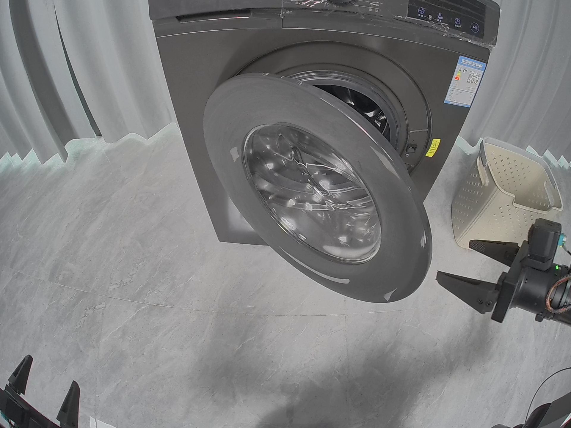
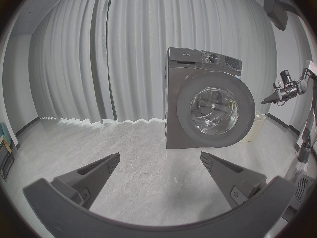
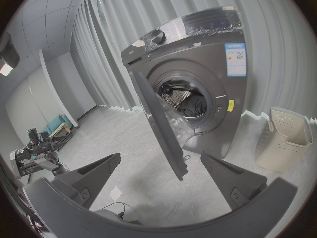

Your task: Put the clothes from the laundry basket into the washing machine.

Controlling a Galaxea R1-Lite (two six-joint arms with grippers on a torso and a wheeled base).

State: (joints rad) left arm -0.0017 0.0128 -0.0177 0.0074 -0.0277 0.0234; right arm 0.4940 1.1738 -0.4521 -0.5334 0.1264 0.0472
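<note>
Washing machine (image 1: 196, 90) with its door (image 1: 315, 191) swung wide, dark clothes (image 3: 193, 107) inside the drum.
The perforated laundry basket (image 1: 505, 191) stands on the floor (image 1: 119, 268) just beside the machine; left gripper (image 1: 50, 371) and right gripper (image 1: 453, 259) both gape wide, holding nothing.

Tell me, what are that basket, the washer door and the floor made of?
The laundry basket looks like matte cream plastic: moulded walls with rows of small holes. The door of the washing machine has a dull grey ring, painted metal or plastic, unclear which, around a clear domed window, probably glass, with bright reflections. The floor looks like pale veined stone tile with thin joints.
</note>
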